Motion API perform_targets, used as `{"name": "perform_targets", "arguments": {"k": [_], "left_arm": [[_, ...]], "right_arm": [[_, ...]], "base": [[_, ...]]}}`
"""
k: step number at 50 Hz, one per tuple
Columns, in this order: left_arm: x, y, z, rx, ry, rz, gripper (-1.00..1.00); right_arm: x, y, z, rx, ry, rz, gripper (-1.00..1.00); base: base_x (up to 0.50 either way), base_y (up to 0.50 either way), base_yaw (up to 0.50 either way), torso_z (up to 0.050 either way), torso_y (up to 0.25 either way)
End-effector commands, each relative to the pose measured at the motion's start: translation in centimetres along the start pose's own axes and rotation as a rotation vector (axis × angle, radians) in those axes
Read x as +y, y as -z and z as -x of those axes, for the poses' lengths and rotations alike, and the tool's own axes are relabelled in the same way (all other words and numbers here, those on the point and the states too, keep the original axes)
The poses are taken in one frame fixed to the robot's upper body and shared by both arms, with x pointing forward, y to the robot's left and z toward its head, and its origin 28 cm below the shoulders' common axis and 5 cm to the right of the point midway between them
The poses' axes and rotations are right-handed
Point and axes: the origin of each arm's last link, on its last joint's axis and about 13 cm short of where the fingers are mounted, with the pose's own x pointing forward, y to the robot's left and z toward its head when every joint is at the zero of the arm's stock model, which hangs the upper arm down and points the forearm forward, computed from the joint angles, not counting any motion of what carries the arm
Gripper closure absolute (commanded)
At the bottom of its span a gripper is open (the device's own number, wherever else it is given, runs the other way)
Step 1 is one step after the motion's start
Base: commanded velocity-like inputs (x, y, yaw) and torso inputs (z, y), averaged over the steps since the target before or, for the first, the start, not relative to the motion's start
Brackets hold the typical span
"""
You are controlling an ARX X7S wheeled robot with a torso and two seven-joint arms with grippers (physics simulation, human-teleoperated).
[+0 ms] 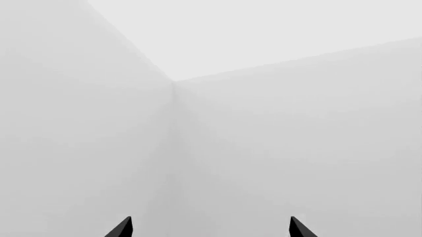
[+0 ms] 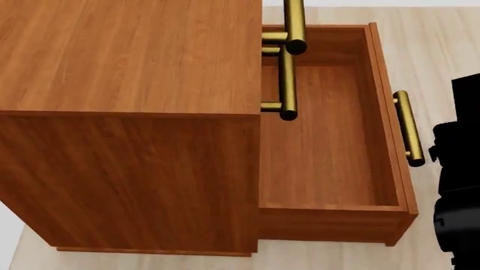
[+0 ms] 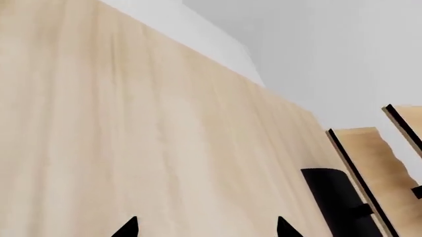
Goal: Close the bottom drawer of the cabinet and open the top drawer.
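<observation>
Nearest in the head view, a black part of the robot [image 2: 457,185] is seen at the right edge; which arm it belongs to cannot be told, and no gripper fingers are shown there.

The left gripper [image 1: 211,229] is recorded in the left wrist view by two dark fingertips [image 1: 120,228] set well apart, with nothing between them; only pale walls and a room corner lie beyond. The right gripper [image 3: 205,229] is recorded likewise in the right wrist view: two dark tips [image 3: 126,229] spread wide, nothing held, facing a pale wood-grain floor [image 3: 132,138]. Dark-edged pale boards [image 3: 369,153] and a black block [image 3: 336,202] are noted farther off.

The cabinet [image 2: 127,112], reddish-brown wood grain, is viewed from above and stands on the pale floor. The bottom drawer [image 2: 330,140] is pulled well out to the cabinet's right, its interior bare, its brass bar handle [image 2: 408,128] on the outer front panel, close to the black robot part.

Above the drawer's inner end, two further brass handles are seen against the cabinet front: the nearer [image 2: 287,84] and the farther [image 2: 295,25]. The top drawer itself is hidden beneath the cabinet's top; only a handle is shown, close to the front.
</observation>
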Motion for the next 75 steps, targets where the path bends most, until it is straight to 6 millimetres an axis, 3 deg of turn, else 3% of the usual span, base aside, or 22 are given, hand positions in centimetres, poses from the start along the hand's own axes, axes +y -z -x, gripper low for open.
{"name": "perform_targets", "arguments": {"k": [1,9,17,18,25,38,64,75], "left_arm": [[0.0,0.0,0.0,-0.004,0.002,0.004,-1.0],[0.0,0.0,0.0,-0.004,0.001,0.006,-1.0],[0.0,-0.1,0.0,-0.007,0.001,0.009,-1.0],[0.0,0.0,0.0,-0.003,-0.002,0.004,-1.0],[0.0,-0.1,0.0,-0.006,-0.002,0.008,-1.0],[0.0,-0.1,0.0,-0.007,0.002,0.01,-1.0],[-0.1,-0.1,0.1,-0.012,0.006,0.015,-1.0],[0.0,-0.1,0.0,-0.017,0.01,0.017,-1.0]], "right_arm": [[2.4,-0.8,0.6,-0.024,-0.164,-0.049,-1.0],[3.5,-2.1,1.0,-0.063,-0.254,-0.089,-1.0],[5.5,-2.6,2.0,-0.106,-0.312,-0.019,-1.0],[5.5,-2.6,2.0,-0.055,-0.294,-0.105,-1.0],[6.1,-2.2,2.5,-0.042,-0.283,-0.174,-1.0],[8.0,-3.1,6.2,-0.135,-0.394,-0.222,-1.0],[10.8,-5.3,9.0,-0.217,-0.562,-0.249,-1.0],[12.3,-5.1,10.4,-0.199,-0.66,-0.253,-1.0]], "base": [[0.0,0.0,0.0,0.0,0.0],[0.0,0.0,0.0,0.0,-0.001],[0.0,0.0,0.0,0.0,-0.001],[0.0,0.0,0.0,0.0,0.0],[0.0,0.0,0.0,0.0,0.0],[0.0,0.0,0.0,0.0,-0.001],[0.0,0.0,0.0,0.0,0.0],[0.0,0.0,0.0,0.0,0.0]]}}
